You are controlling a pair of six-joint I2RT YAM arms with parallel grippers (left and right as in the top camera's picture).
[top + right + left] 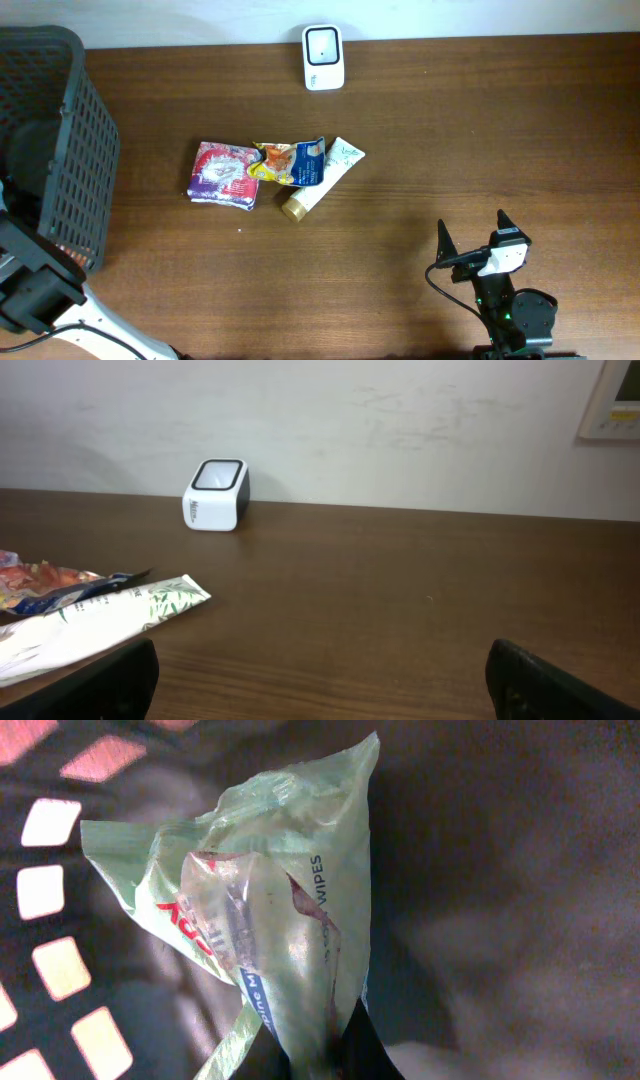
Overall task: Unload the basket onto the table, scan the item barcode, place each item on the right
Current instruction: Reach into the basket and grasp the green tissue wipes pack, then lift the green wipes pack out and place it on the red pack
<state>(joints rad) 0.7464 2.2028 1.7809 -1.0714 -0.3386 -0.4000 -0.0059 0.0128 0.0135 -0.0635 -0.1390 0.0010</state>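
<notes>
In the left wrist view my left gripper (335, 1055) is shut on the lower edge of a pale green packet of wipes (270, 910), down inside the dark mesh basket (90, 130). From overhead the basket hides the packet. The white barcode scanner (323, 57) stands at the table's far edge, and it also shows in the right wrist view (216, 494). My right gripper (472, 238) rests open near the front right, with nothing between its fingers.
A purple packet (224, 173), an orange and blue snack bag (290, 162) and a white tube with a gold cap (322, 177) lie together mid-table. The left arm (40, 290) rises at the front left corner beside the basket.
</notes>
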